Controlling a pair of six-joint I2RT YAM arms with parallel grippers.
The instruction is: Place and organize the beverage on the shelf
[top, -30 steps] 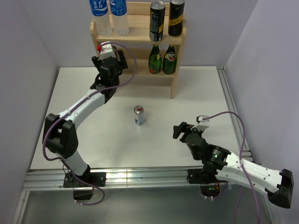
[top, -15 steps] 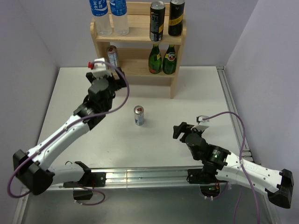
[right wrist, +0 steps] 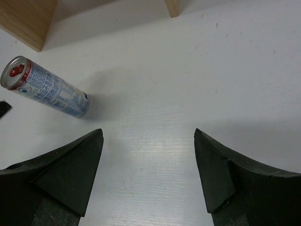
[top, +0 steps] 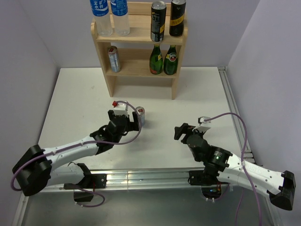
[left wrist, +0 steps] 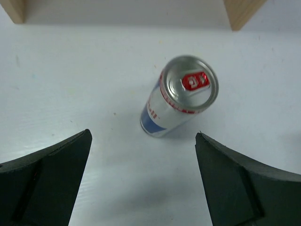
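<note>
In the middle of the table (top: pixel 197 89) one silver can (top: pixel 140 114) stands upright, long axis vertical, its base partly hidden behind the left gripper (top: pixel 133 121). Those fingers gape wide and empty, the can just ahead. Bare tabletop surrounds it, and the shelf (top: pixel 177 70) stands well apart, upper centre. The right gripper (top: pixel 178 132) is parted, holding nothing.

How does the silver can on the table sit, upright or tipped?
Upright: the silver can stands on its base, lid facing up, on the table.
</note>
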